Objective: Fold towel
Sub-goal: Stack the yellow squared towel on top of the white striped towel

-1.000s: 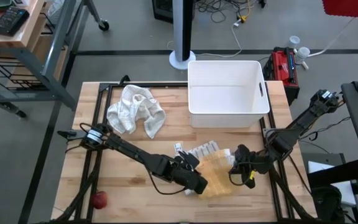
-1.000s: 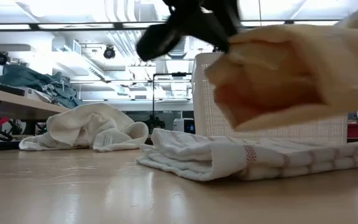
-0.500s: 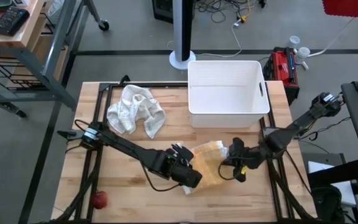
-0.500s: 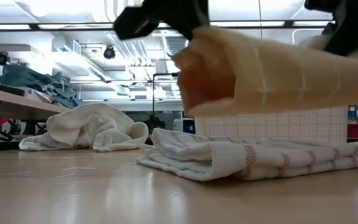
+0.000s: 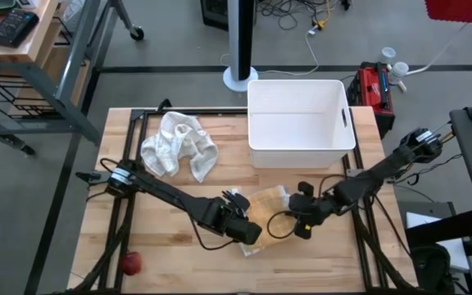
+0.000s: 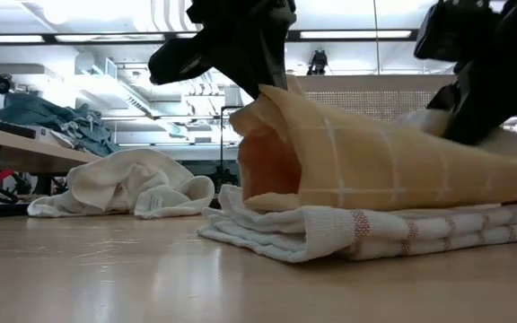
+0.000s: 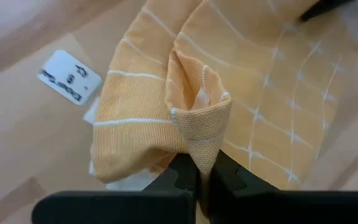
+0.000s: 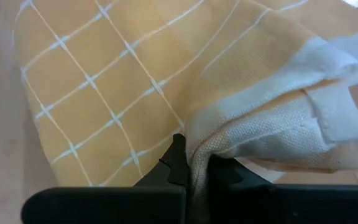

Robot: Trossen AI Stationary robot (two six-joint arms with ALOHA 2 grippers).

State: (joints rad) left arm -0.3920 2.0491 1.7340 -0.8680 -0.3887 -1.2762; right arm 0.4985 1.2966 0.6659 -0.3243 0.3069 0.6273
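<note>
An orange towel [image 5: 270, 215] with a white grid lies folded over on a folded white towel with red stripes [image 6: 348, 235], near the table's front middle. In the low view the orange towel [image 6: 375, 161] is a loose roll, open at its left end. My left gripper [image 5: 254, 228] is shut on its left near end. My right gripper [image 5: 295, 220] is shut on its right end. My left gripper pinches a bunched, pointed fold of the orange towel [image 7: 201, 134] between its two fingers, several layers thick. It comes slanting down from the table's left. That end stands raised above the white towel [image 6: 258, 108]. My right gripper pinches the orange towel's white-hemmed edge [image 8: 197, 146] between its two fingers, several layers together. It slants down from the table's right. The cloth beside it lies on the white towel.
A crumpled white towel [image 5: 179, 146] lies at the far left of the wooden table [image 5: 170, 221]. A white bin [image 5: 300, 123] stands at the far right. A small red ball [image 5: 130, 262] sits at the near left corner.
Both grippers have carried the orange towel down and toward the table's left. It hung clear above the folded white towel a second ago and now lies on it, with its left end still held up.
</note>
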